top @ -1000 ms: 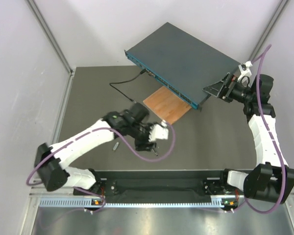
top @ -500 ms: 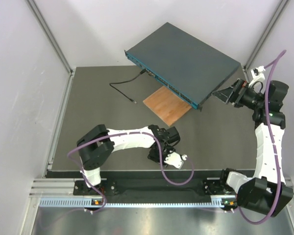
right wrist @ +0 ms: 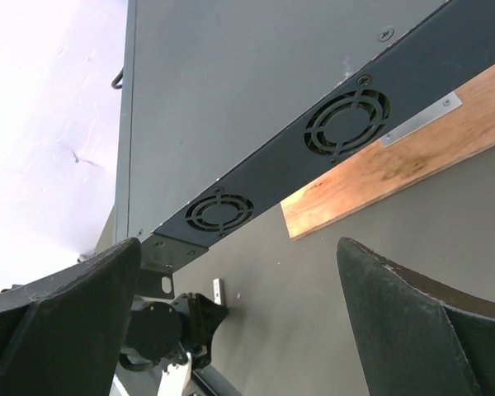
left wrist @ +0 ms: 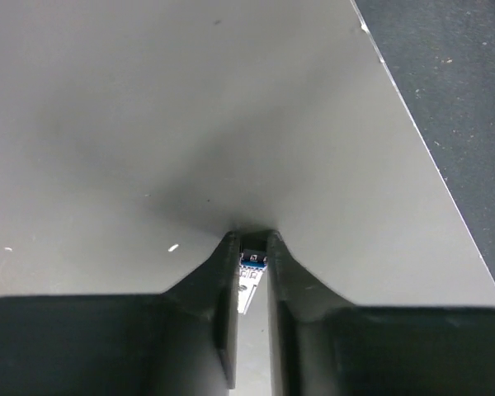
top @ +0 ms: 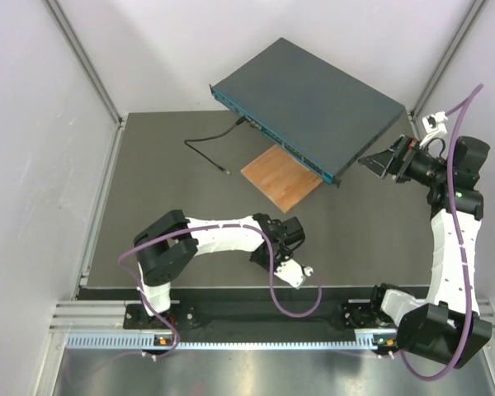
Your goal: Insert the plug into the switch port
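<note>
Between the left gripper [left wrist: 253, 246] fingertips, pinches the plug [left wrist: 252, 262] low at the table [top: 165, 198]. Holds the right gripper [top: 378, 158] spread wide just beside the switch [top: 313, 99], well ahead of the left gripper. Grasp judged done; lift, carry and port insertion pending.

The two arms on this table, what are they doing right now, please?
The left tool is down at the table, close to the arms' bases. Its fingers stand close on either side of a small plug; whether they already press it, I cannot tell. The right tool hangs wide open beside the right end of the switch and holds nothing. The plug is not yet in any port.
</note>
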